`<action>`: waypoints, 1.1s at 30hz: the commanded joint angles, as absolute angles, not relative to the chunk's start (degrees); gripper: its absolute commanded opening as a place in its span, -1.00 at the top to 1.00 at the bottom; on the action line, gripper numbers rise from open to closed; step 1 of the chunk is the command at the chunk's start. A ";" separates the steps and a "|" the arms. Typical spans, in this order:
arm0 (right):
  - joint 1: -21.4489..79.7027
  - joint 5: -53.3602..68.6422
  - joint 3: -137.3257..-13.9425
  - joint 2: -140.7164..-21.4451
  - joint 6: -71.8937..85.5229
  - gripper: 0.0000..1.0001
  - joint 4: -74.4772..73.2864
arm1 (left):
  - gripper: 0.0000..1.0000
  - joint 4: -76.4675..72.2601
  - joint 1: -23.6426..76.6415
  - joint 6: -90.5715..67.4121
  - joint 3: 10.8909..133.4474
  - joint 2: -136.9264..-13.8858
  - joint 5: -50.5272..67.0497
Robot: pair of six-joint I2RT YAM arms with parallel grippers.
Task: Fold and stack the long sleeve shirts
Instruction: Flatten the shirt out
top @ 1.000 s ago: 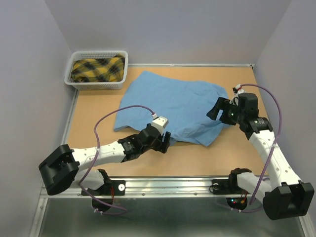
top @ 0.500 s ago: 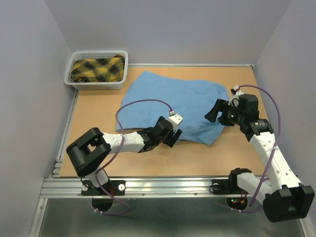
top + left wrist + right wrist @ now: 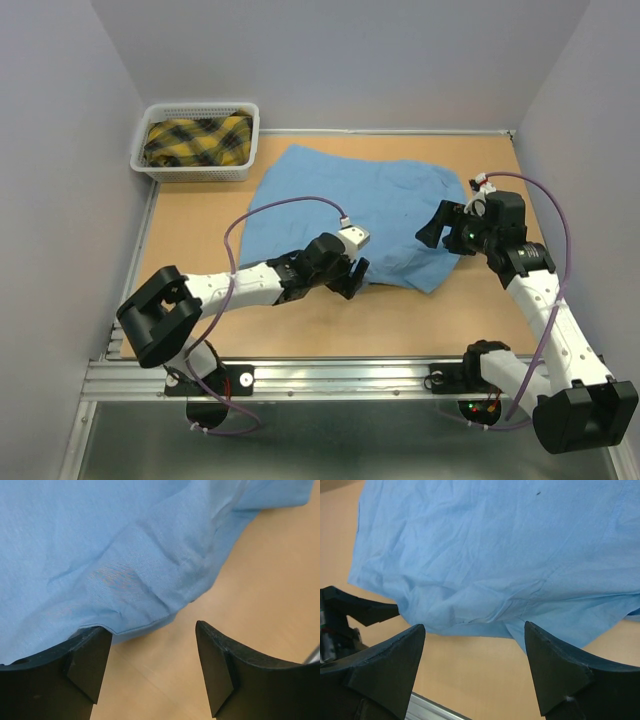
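A light blue long sleeve shirt (image 3: 355, 210) lies spread and partly folded on the brown table. My left gripper (image 3: 350, 277) is open at the shirt's near edge (image 3: 140, 625), its left finger (image 3: 85, 665) touching the hem and bare table between the jaws. My right gripper (image 3: 432, 230) hovers open over the shirt's right near corner (image 3: 560, 625), with nothing between its fingers (image 3: 555, 675). In the right wrist view the left gripper's finger (image 3: 355, 609) shows at the left edge.
A white basket (image 3: 170, 168) at the back left holds a yellow and black plaid cloth (image 3: 198, 140). Grey walls close in the table on three sides. An aluminium rail (image 3: 330, 378) runs along the near edge.
The left arm swung its gripper right along the shirt's near edge, from about the middle-left toward the centre. The right gripper shifted slightly up and stayed open.
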State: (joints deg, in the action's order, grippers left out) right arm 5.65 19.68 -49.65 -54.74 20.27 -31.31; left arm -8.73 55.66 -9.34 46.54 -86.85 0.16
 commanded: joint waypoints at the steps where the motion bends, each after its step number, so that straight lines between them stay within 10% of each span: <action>1: 5.80 18.98 -49.57 -54.14 19.34 -0.71 -30.15 | -0.55 -9.14 56.25 -11.96 45.27 -82.35 1.32; 19: 5.80 19.16 -48.69 -52.47 19.60 -0.71 -30.41 | -0.27 -7.47 56.25 -10.02 48.25 -91.23 1.41; 33: 5.80 18.99 -48.60 -52.03 19.42 -0.71 -30.32 | -0.56 -9.76 54.58 -13.18 47.99 -88.23 -10.47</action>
State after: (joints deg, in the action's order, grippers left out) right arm 5.65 19.29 -49.65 -53.17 20.29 -31.33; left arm -8.71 55.22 -12.03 46.85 -87.81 -9.26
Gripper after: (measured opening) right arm 0.853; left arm 0.778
